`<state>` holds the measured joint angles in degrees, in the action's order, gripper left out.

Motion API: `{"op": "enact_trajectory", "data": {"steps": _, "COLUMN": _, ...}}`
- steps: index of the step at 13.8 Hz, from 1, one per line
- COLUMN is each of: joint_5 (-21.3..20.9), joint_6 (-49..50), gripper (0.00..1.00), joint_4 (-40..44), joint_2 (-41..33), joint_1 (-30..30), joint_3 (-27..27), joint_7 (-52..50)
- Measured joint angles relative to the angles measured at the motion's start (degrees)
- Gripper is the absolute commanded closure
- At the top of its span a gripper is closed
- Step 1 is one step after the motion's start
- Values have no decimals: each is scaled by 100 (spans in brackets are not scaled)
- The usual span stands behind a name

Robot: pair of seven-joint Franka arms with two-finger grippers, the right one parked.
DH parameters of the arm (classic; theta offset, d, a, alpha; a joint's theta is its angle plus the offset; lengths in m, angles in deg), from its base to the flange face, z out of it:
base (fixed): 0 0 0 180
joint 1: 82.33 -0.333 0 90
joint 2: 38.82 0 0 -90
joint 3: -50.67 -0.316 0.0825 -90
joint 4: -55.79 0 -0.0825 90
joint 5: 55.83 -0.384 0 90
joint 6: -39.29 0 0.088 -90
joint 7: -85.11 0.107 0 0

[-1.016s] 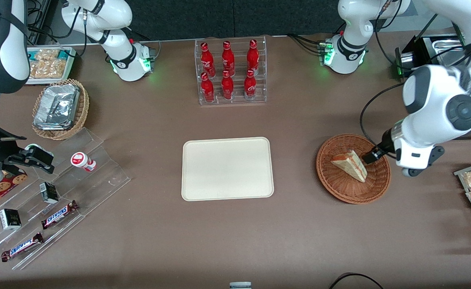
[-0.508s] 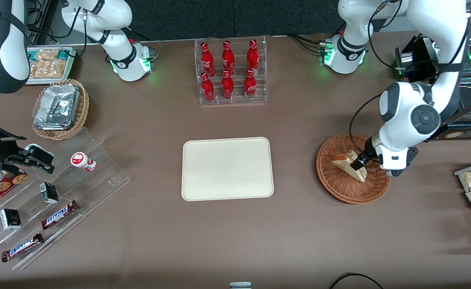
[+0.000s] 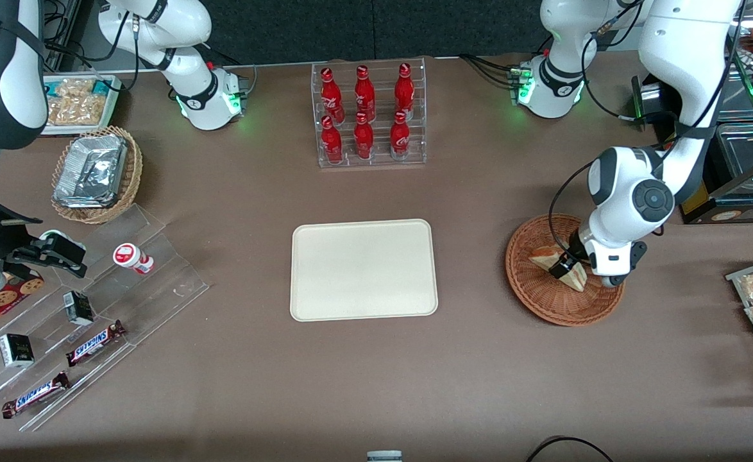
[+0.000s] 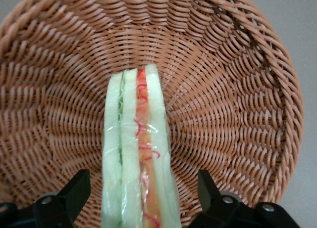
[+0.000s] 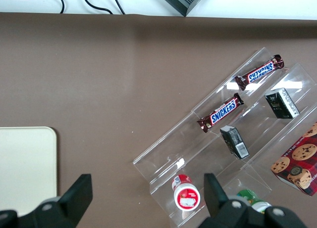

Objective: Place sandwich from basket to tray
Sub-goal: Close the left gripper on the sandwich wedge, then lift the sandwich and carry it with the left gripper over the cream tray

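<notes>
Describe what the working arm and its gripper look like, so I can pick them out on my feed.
The left arm has glossy white rounded shells with dark grey joint caps, a black cable looping alongside it, and a green light at its base. Its gripper, down in the basket astride the sandwich, has black angular fingers with round silver screw heads.

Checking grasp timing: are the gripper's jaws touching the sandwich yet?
Apart. In the left wrist view the gripper straddles the sandwich in the basket, jaws open, with wicker visible between each jaw and the bread.
</notes>
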<state>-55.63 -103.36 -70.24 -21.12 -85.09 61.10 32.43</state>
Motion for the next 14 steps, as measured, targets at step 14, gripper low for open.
{"op": "enact_trajectory", "data": {"steps": 14, "joint_5": -187, "joint_6": 2293, "gripper": 96, "joint_4": 1859, "joint_2": -331, "joint_1": 132, "joint_3": 1682, "joint_7": -479}}
